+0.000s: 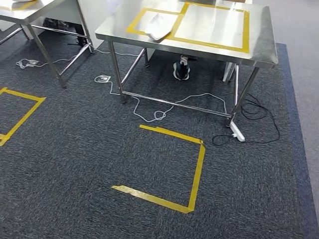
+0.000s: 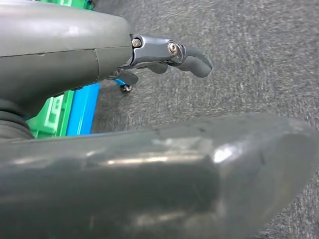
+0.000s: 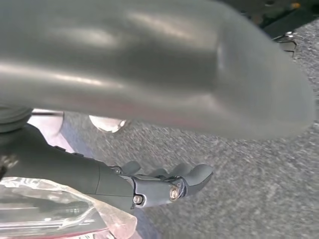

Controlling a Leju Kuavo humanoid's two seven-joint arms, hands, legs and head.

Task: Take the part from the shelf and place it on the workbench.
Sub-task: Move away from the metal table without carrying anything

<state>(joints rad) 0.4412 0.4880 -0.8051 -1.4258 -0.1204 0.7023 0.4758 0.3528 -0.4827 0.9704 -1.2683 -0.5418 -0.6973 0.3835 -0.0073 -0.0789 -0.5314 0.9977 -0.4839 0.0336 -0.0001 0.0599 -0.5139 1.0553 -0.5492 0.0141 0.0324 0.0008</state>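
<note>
- The left hand's dark fingers [image 2: 188, 57] stretch out nearly straight over the carpet, slightly hooked at the tips, with nothing between them and the thick grey thumb [image 2: 211, 164]; the left hand [image 2: 124, 99] is spread and holds nothing.
- Behind that hand, something of green and blue plastic [image 2: 71, 112] stands on the floor, with a small castor beside it.
- The right hand's dark fingers [image 3: 188, 179] also reach out almost straight, lightly curved at the ends, apart from the broad, smooth, glossy grey thumb [image 3: 169, 69]; I see nothing between them.
- Close against the right hand [image 3: 124, 149] near the wrist lies crinkled clear plastic film [image 3: 56, 211] with a reddish edge; I cannot tell whether the hand grips it.
- Ahead stands the workbench [image 1: 263, 37], a brushed-steel table on slim tubular legs, its top marked with two yellow tape rectangles.
- A flat, pale, bag-like part [image 1: 160, 27] lies on the workbench, inside the left rectangle, overlapping its near tape line.
- A second steel table [image 1: 22, 12] stands far left.
- The carpet [image 1: 94, 164] is dark, speckled, and short-piled, with yellow tape outlines [image 1: 195, 174] stuck on it.
- White and black cables [image 1: 169, 104] trail under the workbench beside a white power strip [image 1: 238, 131]; a dark shoe [image 1: 181, 69] shows beneath.
</note>
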